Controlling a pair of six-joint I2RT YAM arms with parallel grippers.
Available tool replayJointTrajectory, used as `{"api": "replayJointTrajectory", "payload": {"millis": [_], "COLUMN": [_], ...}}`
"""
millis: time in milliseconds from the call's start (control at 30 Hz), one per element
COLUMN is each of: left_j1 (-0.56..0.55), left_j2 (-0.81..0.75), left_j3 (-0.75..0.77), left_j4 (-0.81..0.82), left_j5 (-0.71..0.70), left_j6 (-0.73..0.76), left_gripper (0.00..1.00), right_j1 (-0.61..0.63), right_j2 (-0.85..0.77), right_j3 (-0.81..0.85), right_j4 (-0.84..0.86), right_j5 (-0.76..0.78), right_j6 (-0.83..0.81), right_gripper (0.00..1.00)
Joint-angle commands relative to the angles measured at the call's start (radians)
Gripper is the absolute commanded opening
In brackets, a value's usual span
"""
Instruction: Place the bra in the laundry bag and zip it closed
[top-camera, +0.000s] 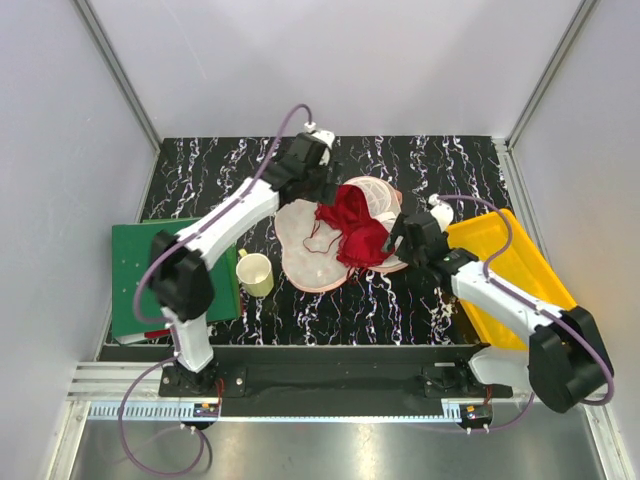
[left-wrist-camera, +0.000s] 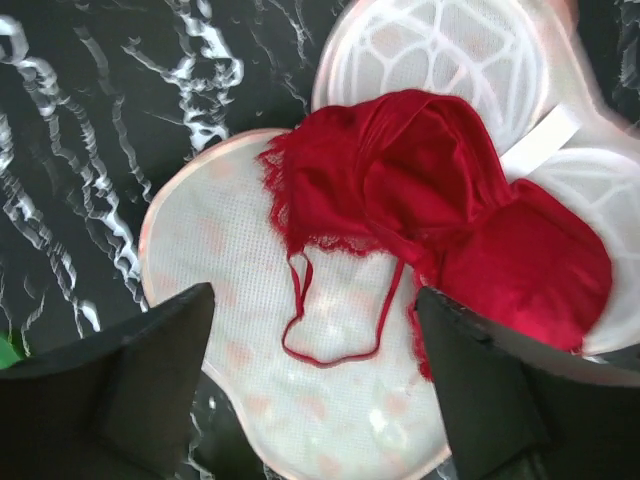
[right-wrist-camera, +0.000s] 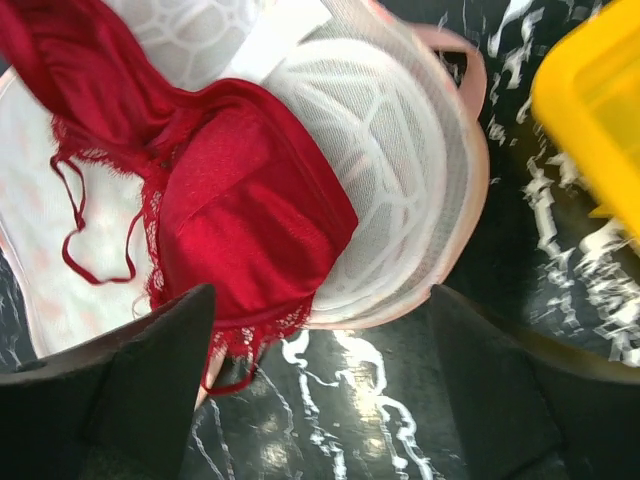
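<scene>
Both left fingers and right fingers stood wide, empty, over the bra lying across the open laundry bag; folding that bag shut seemed next.

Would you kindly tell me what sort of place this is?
Probably a robotics lab test cell: plain white walls enclose a black marbled table, the left arm and right arm are bolted to a rail at its near edge, and the laundry bag, bra and yellow tray look like props.
</scene>
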Motion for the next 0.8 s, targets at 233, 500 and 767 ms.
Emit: {"api": "replayJointTrajectory", "payload": {"millis": [233, 500, 767], "left_j1": [-0.011, 0.000, -0.003], "left_j2": [-0.272, -0.171, -0.290], "left_j3": [-0.523, -0.595, -0.730], "left_j4": [0.288, 0.323, 0.328], "left_j5": [0.137, 0.197, 0.119], "left_j6": [-0.314, -0.322, -0.317], "left_gripper": [0.30, 0.32, 0.43], "right_j1": [-0.076, -0.088, -0.023], "right_j2": [0.221, 0.365, 0.155], "right_j3": [0.206, 0.186, 0.026], "right_j4": [0.052, 0.022, -0.013], "right_j5": [-0.072, -0.162, -0.357], "right_j6": [-0.265, -0.246, -0.115], "right_gripper": [0.37, 0.36, 0.34]}}
